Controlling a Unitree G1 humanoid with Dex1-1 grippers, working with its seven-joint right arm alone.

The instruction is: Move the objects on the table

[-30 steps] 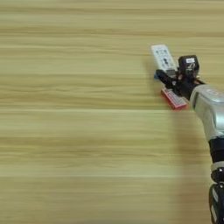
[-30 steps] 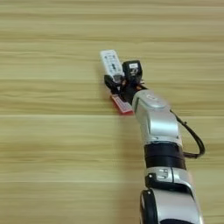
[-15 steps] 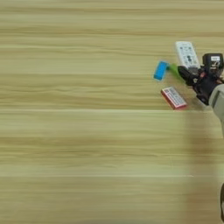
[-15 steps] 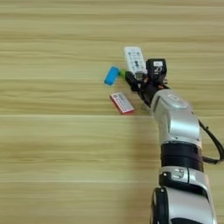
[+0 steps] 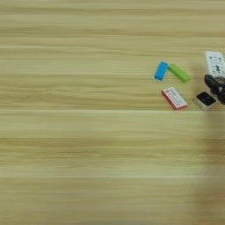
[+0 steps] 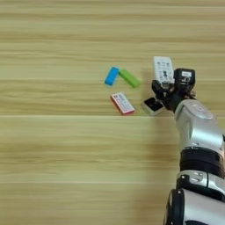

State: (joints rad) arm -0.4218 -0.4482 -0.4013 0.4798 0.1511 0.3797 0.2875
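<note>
I see the table [image 6: 52,145] filling both views, light wood grain running across. My right arm [image 6: 198,132] rises from the bottom right corner, silver forearm angled up toward the cluster of things. The claw [image 6: 169,90] sits at the lower end of the white remote [image 6: 164,69], just right of the small black-topped square piece [image 6: 152,105]; its dark fingers bunch together there, and I cannot tell how far apart they are or whether they grip anything. The red-edged white packet [image 6: 122,103] lies tilted to the left of the square piece, apart from it. Above the packet, a green block [image 6: 130,78] and a blue block [image 6: 111,76] lie close together, angled like a shallow roof.
</note>
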